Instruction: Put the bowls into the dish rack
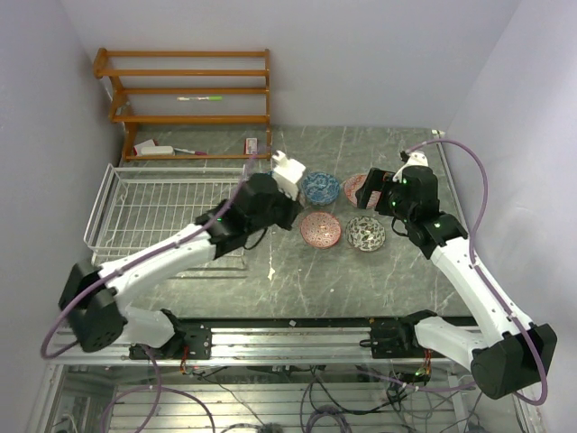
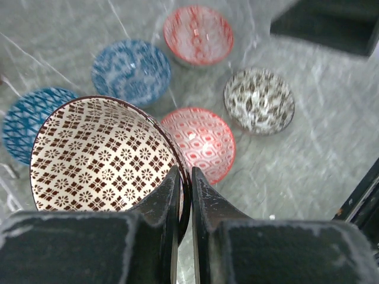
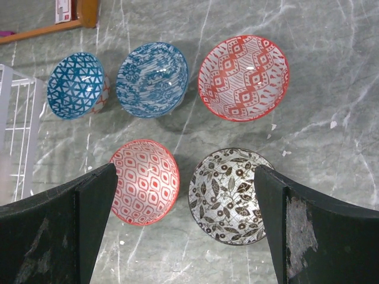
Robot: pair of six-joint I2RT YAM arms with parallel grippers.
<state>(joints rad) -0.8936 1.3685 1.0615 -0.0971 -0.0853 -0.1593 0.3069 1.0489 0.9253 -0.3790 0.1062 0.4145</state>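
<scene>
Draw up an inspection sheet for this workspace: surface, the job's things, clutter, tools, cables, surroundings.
Surface: grey marbled table, with a few white specks.
Job's things: brown bowl held by its rim. On the table: triangle-blue bowl, blue bowl, red bowl, pink bowl, black-and-white bowl. Rack: no bowl seen in it.
Clutter: small items on the shelf's bottom board.
Tools: left tool shut on the brown bowl; right tool open above the bowls.
Cables: purple cable along each arm; loose wires below the near edge.
Surroundings: wooden shelf, pale walls.
</scene>
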